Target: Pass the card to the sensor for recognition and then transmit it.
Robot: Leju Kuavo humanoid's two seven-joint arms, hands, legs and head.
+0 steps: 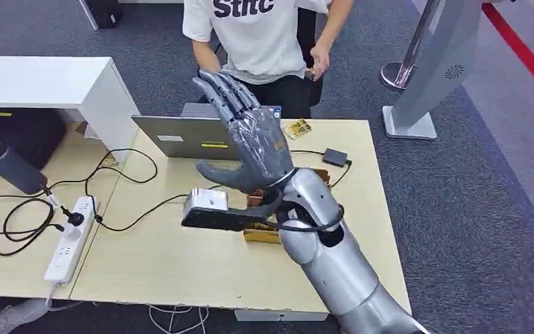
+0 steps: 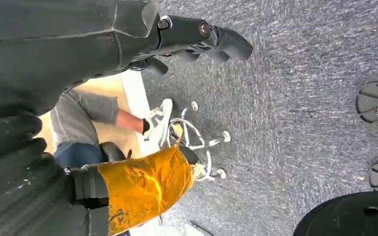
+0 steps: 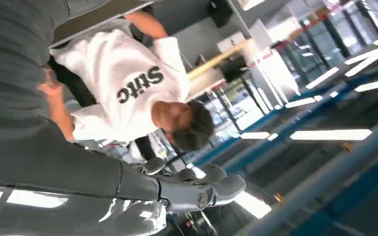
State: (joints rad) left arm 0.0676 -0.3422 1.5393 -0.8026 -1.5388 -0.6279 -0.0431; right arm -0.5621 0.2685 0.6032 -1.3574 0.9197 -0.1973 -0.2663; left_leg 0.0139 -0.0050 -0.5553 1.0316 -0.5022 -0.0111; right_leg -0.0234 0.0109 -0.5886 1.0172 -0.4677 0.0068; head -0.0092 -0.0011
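Head view: right hand [image 1: 245,142] is raised above the tabletop [image 1: 167,264], stretched toward the person [image 1: 257,35] seated on the far side. Fingers straight and fanned, thumb out to the side, nothing between them. Released and empty as far as I can see. The side facing the person is hidden from this camera, so a flat card held against it can't be fully ruled out.

Right wrist view agrees: right hand's fingertips [image 3: 216,184] are bare, person straight ahead of them.

Card: not in the right hand. Small gold card-like pieces [image 1: 297,129] lie on the tabletop just beyond the hand, beside the laptop [image 1: 181,136]. More gold pieces [image 1: 261,235] sit below the wrist. Which of these is the task card, I can't tell. The person's hand [image 1: 318,61] is up, well beyond the fingertips. Too small to see whether it holds anything.

Sensor [image 1: 206,200]: not the silver box on the black plate, directly under the thumb; that is the right wrist camera. Nothing is resting on it.

Progress, my read: the empty hand reaching at the person fits the tail of the handover, with scan and pass likely done. It would also fit an empty reach with the card not yet picked. Frames don't settle it. If done, what's left is pulling the arm back.

Left hand [image 2: 128,44] hangs by the robot's side over carpet [image 2: 300,123]. Its fingers and gold-wrapped thumb [image 2: 142,187] are apart, with nothing held.
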